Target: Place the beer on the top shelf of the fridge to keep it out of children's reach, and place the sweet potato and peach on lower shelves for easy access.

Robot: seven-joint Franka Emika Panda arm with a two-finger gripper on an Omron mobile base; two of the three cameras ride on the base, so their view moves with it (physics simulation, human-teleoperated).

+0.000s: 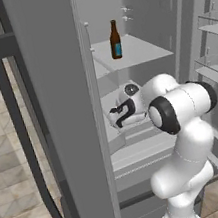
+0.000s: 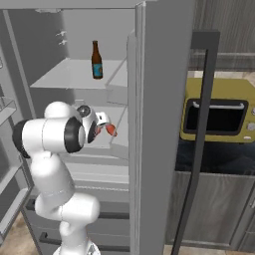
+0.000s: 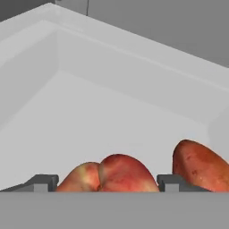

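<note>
i'm looking into the open fridge (image 1: 66, 113), door swung wide. the beer (image 1: 114, 40) stands upright on the top shelf (image 1: 139, 51), near its front edge and a bit left of the middle. in the right base view the same bottle sits left of the middle of that panel, blue label facing out.

my arm reaches into the level below. my tool (image 3: 102, 182) hangs over a lower shelf (image 3: 112, 116), its two dark fingers (image 3: 41, 182) spread wide apart. the peach (image 3: 109, 173) sits right between them, red with a yellowish patch on one lobe. i can't tell whether the tips touch it; the fruit looks to be resting on the shelf, and there's a gap on the left side.

just beside it, outside my right-hand tip in the hand view, lies the sweet potato (image 3: 201, 165), orange-red, close to the peach but apart from it. behind both runs the pale shelf floor up to a raised back rim.

in the right base view a bit of red-orange (image 2: 111, 130) shows just past my hand, on that same lower shelf.

off to the right of the fridge, a yellow microwave (image 2: 219, 117) sits on the dark table (image 2: 214, 154).
</note>
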